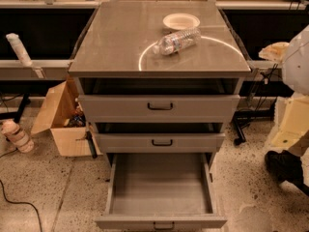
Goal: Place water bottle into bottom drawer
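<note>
The water bottle (176,41), clear and ribbed with a pale label band, lies on its side on the grey cabinet top (116,42), just in front of a white shallow bowl (181,21). The bottom drawer (160,182) is pulled fully out, and its wide grey tray has nothing in it. Its small black handle (163,225) shows at the lower edge. The two upper drawers (159,106) are pushed in. My arm comes in at the right edge, and its pale gripper (284,166) hangs beside the cabinet, far from the bottle.
An open cardboard box (63,120) sits on the floor left of the cabinet. White cylindrical objects (17,136) are at the far left. A black cable (14,202) lies on the speckled floor. Benches run behind the cabinet.
</note>
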Motion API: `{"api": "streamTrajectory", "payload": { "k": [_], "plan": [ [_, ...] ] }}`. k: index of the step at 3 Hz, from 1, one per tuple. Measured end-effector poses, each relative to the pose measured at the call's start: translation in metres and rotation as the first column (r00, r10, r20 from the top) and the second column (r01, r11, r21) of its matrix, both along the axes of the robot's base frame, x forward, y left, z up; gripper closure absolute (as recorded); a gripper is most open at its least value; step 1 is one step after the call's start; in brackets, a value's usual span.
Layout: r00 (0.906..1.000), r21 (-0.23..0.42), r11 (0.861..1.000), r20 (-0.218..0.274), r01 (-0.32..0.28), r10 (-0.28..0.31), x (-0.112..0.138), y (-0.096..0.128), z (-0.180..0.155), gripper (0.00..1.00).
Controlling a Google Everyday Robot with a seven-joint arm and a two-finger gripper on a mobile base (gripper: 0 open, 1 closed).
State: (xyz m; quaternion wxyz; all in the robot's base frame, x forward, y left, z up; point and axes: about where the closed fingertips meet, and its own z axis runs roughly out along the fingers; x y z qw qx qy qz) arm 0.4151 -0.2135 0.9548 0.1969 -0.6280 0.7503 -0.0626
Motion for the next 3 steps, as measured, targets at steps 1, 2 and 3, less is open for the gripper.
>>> {"api": "streamTrajectory", "payload": {
  "k": [1, 2, 3],
  "plan": [
    [1.0, 0.0, 1.0, 0.0, 0.0, 0.0, 0.0, 0.0, 0.0, 0.0],
    [0.999, -0.011, 0.999, 0.016, -0.041, 0.041, 0.015, -0.001, 0.005, 0.0],
    [0.9935, -0.034, 0.994, 0.045, -0.104, 0.105, 0.038, -0.005, 0.015, 0.0]
  ]
}}
